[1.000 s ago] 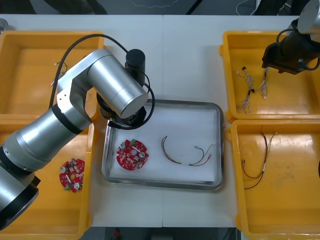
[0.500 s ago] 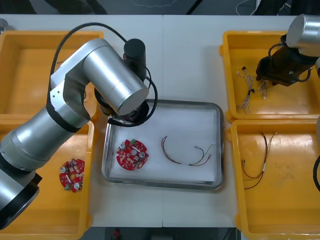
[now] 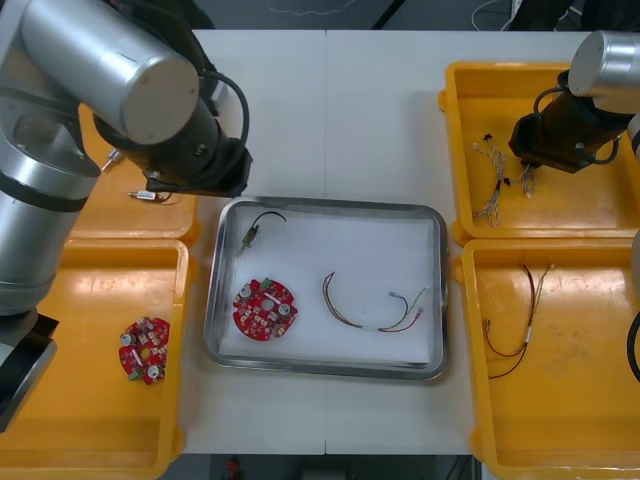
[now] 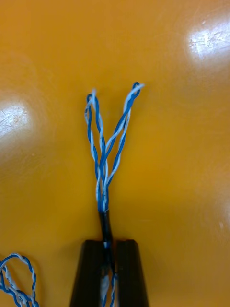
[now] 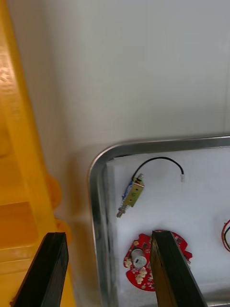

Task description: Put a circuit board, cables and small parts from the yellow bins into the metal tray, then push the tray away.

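Bench [image 3: 330, 100] carries four yellow bins [image 3: 600, 205], two down the left edge of the front frame and two down the right. Metal tray [image 3: 325, 368] sits at centre, white inside.

Left arm [image 3: 110, 60] fills upper left of frame. Left gripper [image 5: 108, 235] has fingers wide apart with nothing held; one finger is over a bin edge, the other over the tray, with the tray's left rim between them.

Right gripper [image 3: 555, 135] is at upper right of frame, inside the upper-right bin.

Circuit board [image 3: 265, 308] lies flat in tray's left half. Second board [image 3: 144, 350] lies in lower-left bin.

Right fingers are closed on twisted blue and white cable [image 4: 103, 158]: black-sleeved end pinched between the tips, strands fanning out past them over bin floor. Thin cables [image 3: 375, 305] lie in tray's right half. Black cables [image 3: 520, 320] lie in lower-right bin.

Small metal part [image 5: 130, 195] with a black lead lies in tray's upper-left corner, ahead of the left fingertips and clear of them, nearer the finger overlapping the board.
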